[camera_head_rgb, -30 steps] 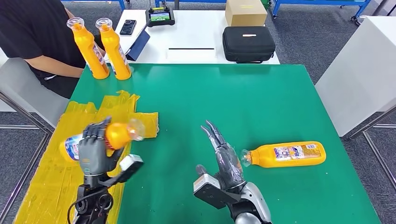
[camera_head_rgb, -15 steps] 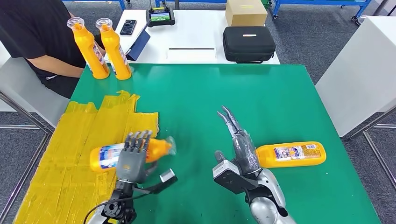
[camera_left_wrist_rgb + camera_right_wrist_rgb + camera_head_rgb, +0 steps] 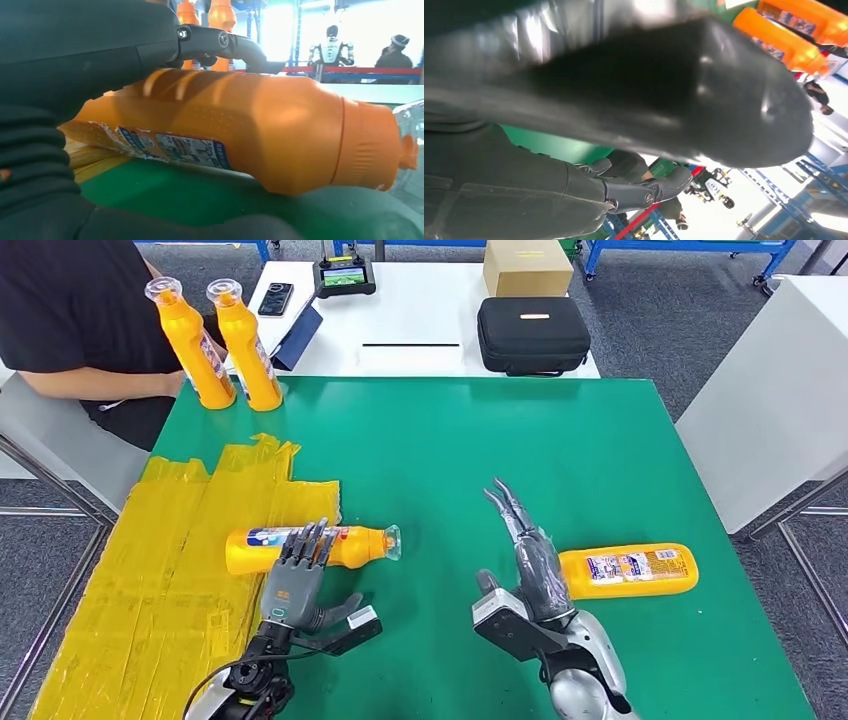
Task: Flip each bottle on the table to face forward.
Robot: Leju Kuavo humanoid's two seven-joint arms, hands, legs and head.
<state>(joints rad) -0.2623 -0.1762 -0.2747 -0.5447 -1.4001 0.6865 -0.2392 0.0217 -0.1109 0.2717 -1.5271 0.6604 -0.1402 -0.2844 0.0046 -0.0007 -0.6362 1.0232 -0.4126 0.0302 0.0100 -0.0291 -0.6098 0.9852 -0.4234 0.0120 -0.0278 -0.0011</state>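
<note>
An orange bottle (image 3: 345,546) lies on its side where the yellow taped patch meets the green table (image 3: 520,450), clear cap pointing right. My left hand (image 3: 296,578) is just in front of it, straight fingers resting across its body and thumb spread away; in the left wrist view the fingers (image 3: 220,45) lie over the bottle (image 3: 260,130). A second orange bottle (image 3: 630,570) lies at the right, label up. My right hand (image 3: 535,565) stands open with its fingers straight, against this bottle's neck and hiding the cap. Two more orange bottles (image 3: 190,345) (image 3: 246,348) stand upright at the back left corner.
A person in a black top (image 3: 70,300) sits at the table's back left, next to the upright bottles. Yellow tape (image 3: 150,570) covers the table's left part. A white table behind carries a black case (image 3: 532,332), a cardboard box (image 3: 525,265) and a controller (image 3: 343,277). Another white table (image 3: 780,390) stands at the right.
My left hand brought the bottle down from the air and laid it on the table, cap to the right, and its grip has loosened. My right hand moved right to the right bottle's neck.
</note>
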